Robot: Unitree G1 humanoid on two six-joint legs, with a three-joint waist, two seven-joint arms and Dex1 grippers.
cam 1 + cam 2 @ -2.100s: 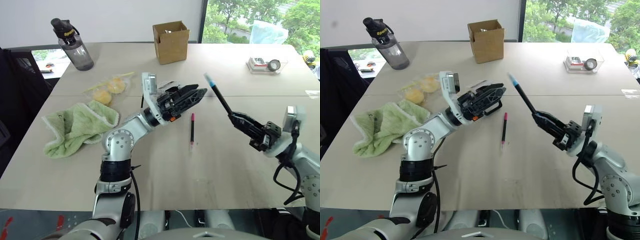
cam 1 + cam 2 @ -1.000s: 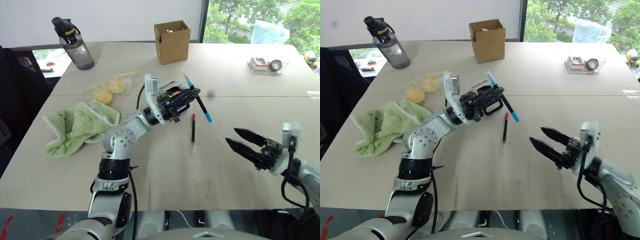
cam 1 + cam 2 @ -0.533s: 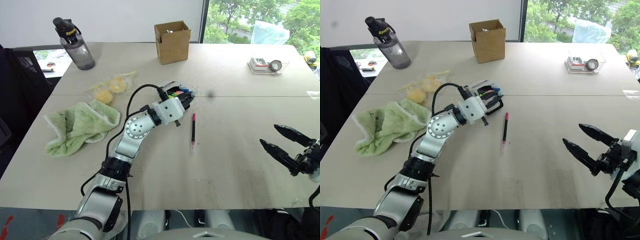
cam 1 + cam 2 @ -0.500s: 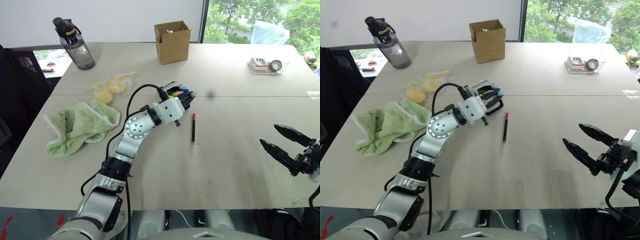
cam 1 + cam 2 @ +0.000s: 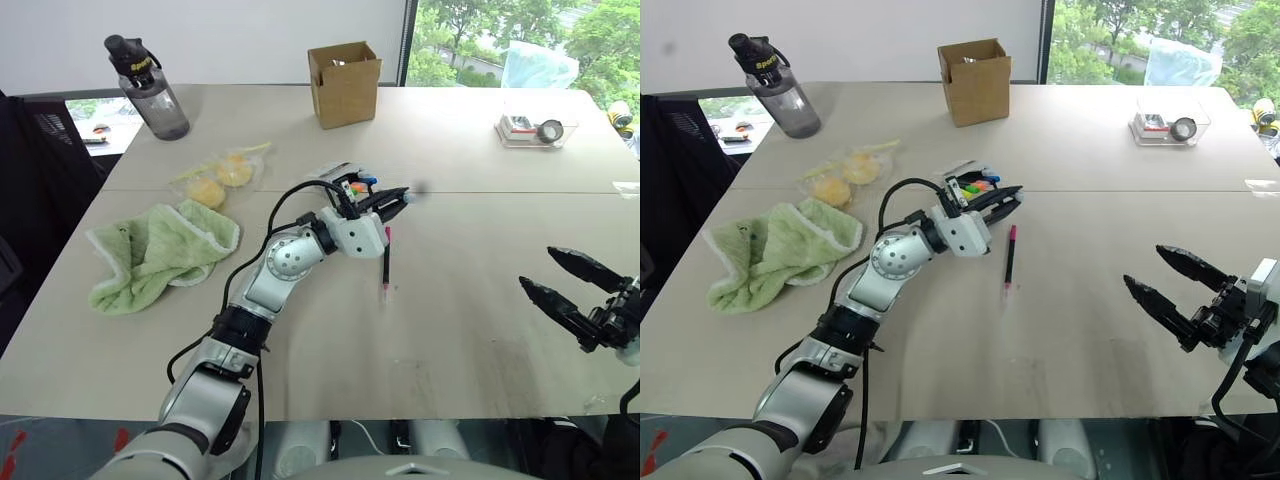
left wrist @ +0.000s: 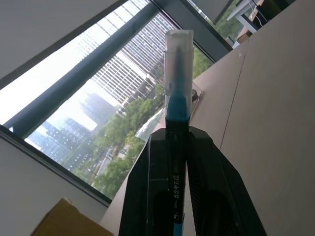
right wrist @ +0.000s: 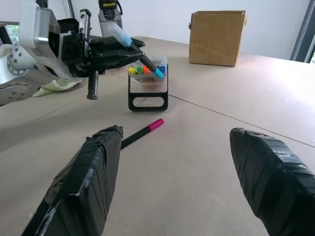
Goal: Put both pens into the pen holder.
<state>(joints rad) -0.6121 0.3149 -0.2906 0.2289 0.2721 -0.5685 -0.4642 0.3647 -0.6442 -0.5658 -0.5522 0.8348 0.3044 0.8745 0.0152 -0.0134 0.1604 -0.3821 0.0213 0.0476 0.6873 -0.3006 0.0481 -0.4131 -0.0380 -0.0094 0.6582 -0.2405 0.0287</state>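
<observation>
Pen holder (image 7: 147,88) with coloured markers (image 7: 142,70) inside

Pink-ended pen (image 5: 385,262) flat beside pen holder (image 7: 147,88)

Right gripper (image 7: 174,191): lower frame, two black fingers spread wide, nothing between them.
Left gripper (image 7: 110,54): upper left, clamped on the blue-ended pen (image 7: 135,50).
Pen holder (image 7: 147,83): centre left, upright on the table (image 7: 216,113), coloured tips inside.
Pink-ended pen (image 7: 142,132): flat, just before the holder.
Cardboard box (image 7: 216,38): upper right.
</observation>
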